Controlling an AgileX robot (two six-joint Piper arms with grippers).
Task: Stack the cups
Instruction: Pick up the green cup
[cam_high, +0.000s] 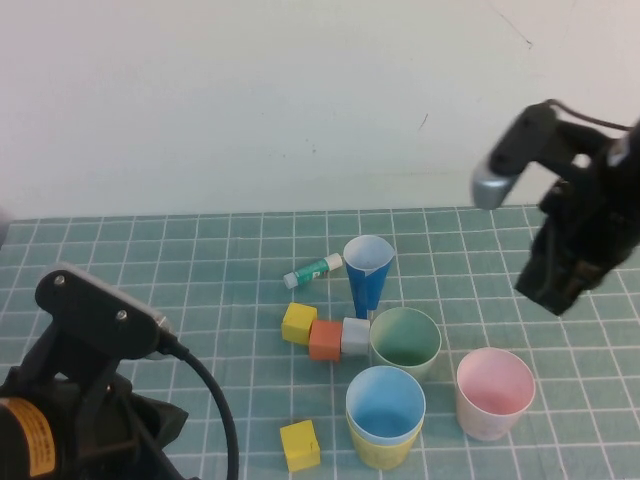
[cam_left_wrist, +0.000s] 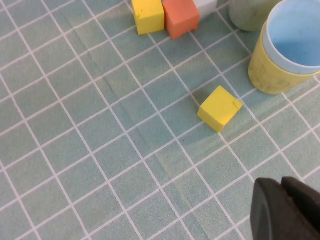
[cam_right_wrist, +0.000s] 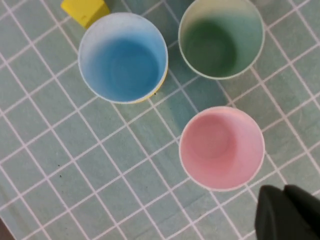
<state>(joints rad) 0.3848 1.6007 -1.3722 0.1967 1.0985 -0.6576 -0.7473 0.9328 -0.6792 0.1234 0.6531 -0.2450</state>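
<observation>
Right claw (cam_high: 560, 290) hangs in the air above the table's right side, over the pink cup (cam_high: 494, 392); its fingers are pressed together. It carries nothing and seems poised for a downward reach. Left claw (cam_left_wrist: 287, 210) hangs in the air at the near left corner, its fingers likewise pressed together, apparently parked. The blue cup (cam_high: 386, 402) is nested inside the yellow cup (cam_high: 382, 448), so one stacking step looks done. The green cup (cam_high: 405, 339) and the pink one stand upright and separate, close to that pair, probably next. Loose blocks and a narrow dark blue cone (cam_high: 367, 272) lie nearby.
</observation>
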